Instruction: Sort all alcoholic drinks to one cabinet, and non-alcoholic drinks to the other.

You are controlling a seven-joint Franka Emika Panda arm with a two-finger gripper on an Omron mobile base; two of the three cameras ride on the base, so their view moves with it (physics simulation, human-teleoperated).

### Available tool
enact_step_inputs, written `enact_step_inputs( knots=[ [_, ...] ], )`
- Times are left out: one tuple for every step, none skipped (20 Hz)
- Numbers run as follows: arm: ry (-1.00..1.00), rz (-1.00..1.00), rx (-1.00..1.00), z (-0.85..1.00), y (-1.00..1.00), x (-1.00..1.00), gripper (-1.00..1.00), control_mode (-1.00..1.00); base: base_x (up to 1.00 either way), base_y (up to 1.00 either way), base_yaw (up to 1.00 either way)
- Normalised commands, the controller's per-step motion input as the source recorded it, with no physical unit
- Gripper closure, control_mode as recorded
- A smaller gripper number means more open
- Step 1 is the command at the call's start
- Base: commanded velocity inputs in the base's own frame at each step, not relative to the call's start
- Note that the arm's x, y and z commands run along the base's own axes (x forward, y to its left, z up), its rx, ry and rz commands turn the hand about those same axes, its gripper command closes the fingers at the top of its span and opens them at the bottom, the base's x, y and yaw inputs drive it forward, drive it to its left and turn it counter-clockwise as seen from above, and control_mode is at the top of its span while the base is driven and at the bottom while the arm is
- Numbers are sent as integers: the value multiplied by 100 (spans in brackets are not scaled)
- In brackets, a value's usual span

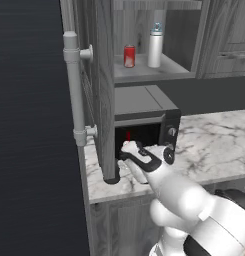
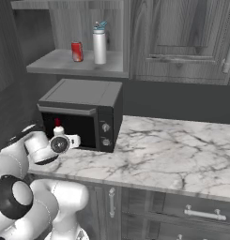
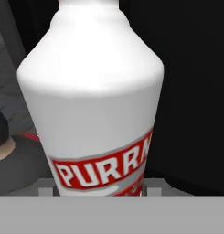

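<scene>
White bottle (image 3: 93, 98) in gripper

The black boxy microwave (image 2: 83, 115) blocks the marble counter (image 2: 172, 154) at its 9 o'clock end, with the open grey cabinet door (image 1: 96, 85) beside it; toward 3 o'clock the counter lies free.

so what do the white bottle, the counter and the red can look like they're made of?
White bottle: smooth, matte white, plastic or coated glass; soft shading, printed red label. Counter: polished marble look, grey veins on white. Red can: likely metal, plain cylinder with a paler top rim; too small to confirm.
</scene>
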Motion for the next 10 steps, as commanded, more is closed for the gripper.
enact_step_inputs(
  knots=[
    [14,0,0,38,-37,-24,100,-100,0,0,0],
    [16,0,0,38,-34,-24,100,-100,0,0,0],
    [17,0,0,36,-35,-24,100,-100,0,0,0],
    [19,0,0,34,-36,-27,100,-100,0,0,0],
    [20,0,0,32,-37,-31,100,-100,0,0,0],
    [20,0,0,30,-40,-33,100,-100,0,0,0],
    [20,0,0,27,-42,-35,100,-100,0,0,0],
    [20,0,0,25,-42,-35,100,-100,0,0,0],
    [20,0,0,22,-44,-34,100,-100,0,0,0],
    [20,0,0,20,-45,-35,100,-100,0,0,0]
  ],
)
